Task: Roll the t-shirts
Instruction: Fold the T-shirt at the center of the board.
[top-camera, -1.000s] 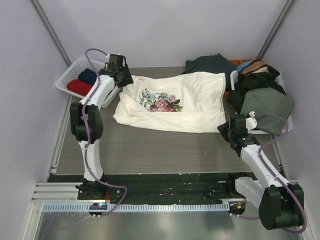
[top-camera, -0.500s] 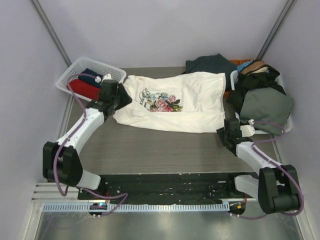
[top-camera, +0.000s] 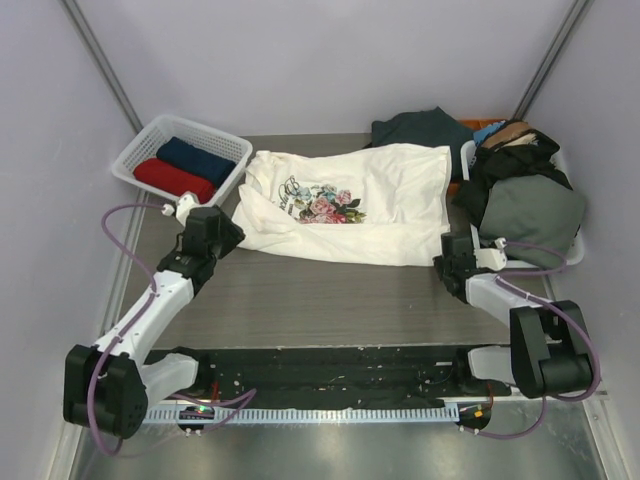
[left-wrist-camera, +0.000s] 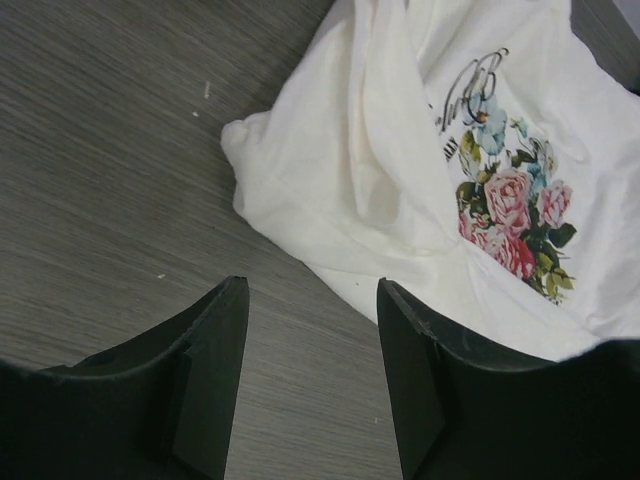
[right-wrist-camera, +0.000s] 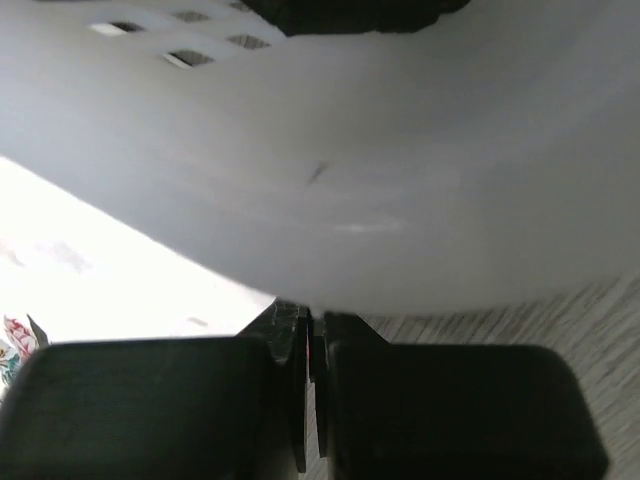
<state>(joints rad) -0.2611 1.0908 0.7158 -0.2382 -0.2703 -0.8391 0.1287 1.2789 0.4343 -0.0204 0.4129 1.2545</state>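
Across the far half of the tabletop (top-camera: 330, 290), as seen from above, the cream t-shirt (top-camera: 350, 205) is spread out wrinkled. Its right edge appears to touch a heap of dark clothes (top-camera: 525, 200) at the far right corner. A red t-shirt (top-camera: 172, 180) and a navy t-shirt (top-camera: 200, 158) lie rolled in the white lattice basket (top-camera: 135, 150) at the far left corner. The left pincer (top-camera: 228, 232) is held just beside the shirt's near left corner, and the right pincer (top-camera: 447, 262) at its near right corner. Through the left wrist camera, the left pincer is shown parted, with nothing between its jaws, over bare wood just short of a bunched corner of cloth. If that bunch were gripped, several layers could be taken together and a lopsided roll produced. Through the right wrist camera, the right pincer is shown closed on the shirt's near right corner, close under the white wall of a second basket (right-wrist-camera: 400, 150). It already holds the hem there, and a careless lift could catch the lattice and tip the heap. Neighbouring garments could also be dragged along with the roll.
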